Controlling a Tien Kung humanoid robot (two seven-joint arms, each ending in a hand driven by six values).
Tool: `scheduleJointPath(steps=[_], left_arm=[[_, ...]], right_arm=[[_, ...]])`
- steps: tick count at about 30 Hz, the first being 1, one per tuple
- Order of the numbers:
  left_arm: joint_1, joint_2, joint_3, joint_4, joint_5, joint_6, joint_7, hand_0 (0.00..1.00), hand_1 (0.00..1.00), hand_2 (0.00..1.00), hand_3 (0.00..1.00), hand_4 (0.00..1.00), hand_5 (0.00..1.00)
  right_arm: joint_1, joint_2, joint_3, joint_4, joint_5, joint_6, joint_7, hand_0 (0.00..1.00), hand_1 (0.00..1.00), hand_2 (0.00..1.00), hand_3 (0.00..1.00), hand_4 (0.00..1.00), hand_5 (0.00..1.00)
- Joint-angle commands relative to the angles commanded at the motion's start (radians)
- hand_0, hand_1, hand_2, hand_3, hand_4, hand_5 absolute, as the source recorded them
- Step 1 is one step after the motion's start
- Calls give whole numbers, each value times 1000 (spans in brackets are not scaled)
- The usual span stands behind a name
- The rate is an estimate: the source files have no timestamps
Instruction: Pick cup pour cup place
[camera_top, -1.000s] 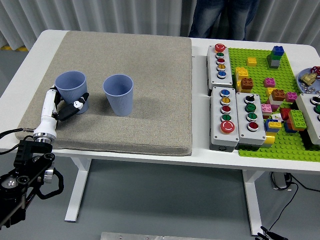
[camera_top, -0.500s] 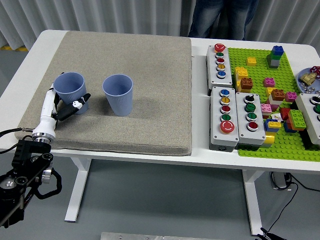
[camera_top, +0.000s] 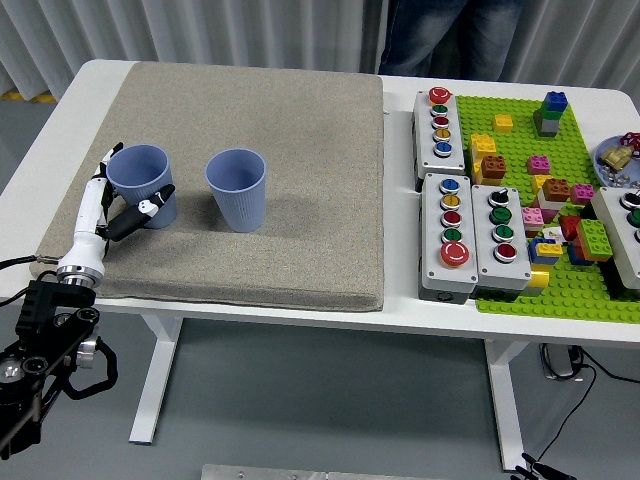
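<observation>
Two blue-grey paper cups stand upright on the grey mat (camera_top: 300, 150). The left cup (camera_top: 140, 178) is near the mat's left edge, the right cup (camera_top: 237, 188) a short way to its right. My left hand (camera_top: 128, 185), white with black fingertips, reaches up from the lower left and flanks the left cup. Its fingers (camera_top: 103, 165) are spread along the cup's left side, slightly apart from the rim, while the dark thumb lies against the cup's front. I can see inside both cups. My right hand is out of view.
Button boxes (camera_top: 470, 235) stand right of the mat, with a green baseplate (camera_top: 560, 290) carrying several bricks beyond them. A plate with small items (camera_top: 618, 160) is at the right edge. A person in jeans (camera_top: 450, 35) stands at the far side.
The left cup still stands on the mat. My left arm has drawn back to the left and down, and its fingers have loosened from the cup.
</observation>
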Motion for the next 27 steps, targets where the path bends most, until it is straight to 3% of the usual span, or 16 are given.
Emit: scheduleJointPath(steps=[10,19,26,27], left_arm=[[64,31,-48,-80,10,-7,4,784,835,998,998,998,439],[160,64,-91,-230,28,-14,13,786,838,998,998,998,440],[212,45,-155,-361,4,-17,37,790,839,998,998,998,448],[212,42,-162,-377,4,-19,43,782,817,961,992,998,494]], right_arm=[[2,-2,6,0,-5,3,-1,767,700,741,628,235,177],[0,-5,18,0,-21,6,-6,767,699,741,629,237,175],[-1,-2,17,0,-29,6,-12,767,699,741,629,238,175],[-2,-1,16,0,-29,6,-12,767,699,742,629,239,175]])
